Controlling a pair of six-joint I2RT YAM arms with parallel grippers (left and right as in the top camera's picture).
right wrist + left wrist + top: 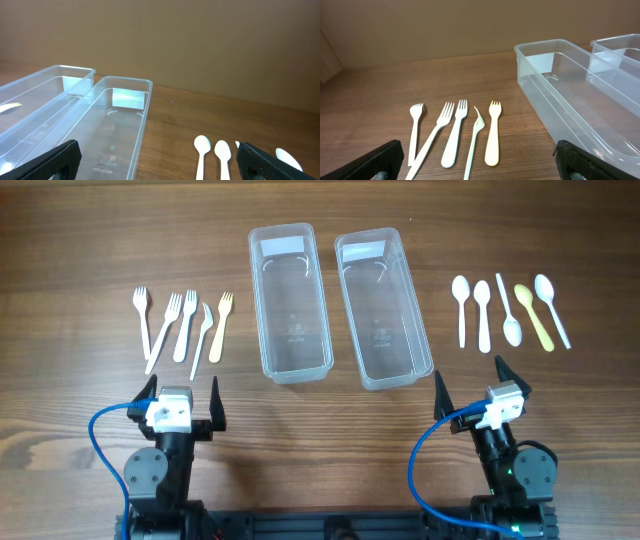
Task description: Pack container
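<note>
Two clear plastic containers stand side by side at the table's middle: the left container (290, 305) and the right container (383, 310), both empty. Several plastic forks (185, 328) lie in a row to the left; they also show in the left wrist view (455, 137). Several plastic spoons (510, 310) lie to the right, some of them in the right wrist view (212, 155). My left gripper (183, 392) is open and empty, just short of the forks. My right gripper (470, 385) is open and empty, between the right container and the spoons.
The wooden table runs to a plain brown wall behind. Blue cables loop from both arms near the front edge (100, 440). One fork and one spoon (533, 315) are cream yellow, the others white.
</note>
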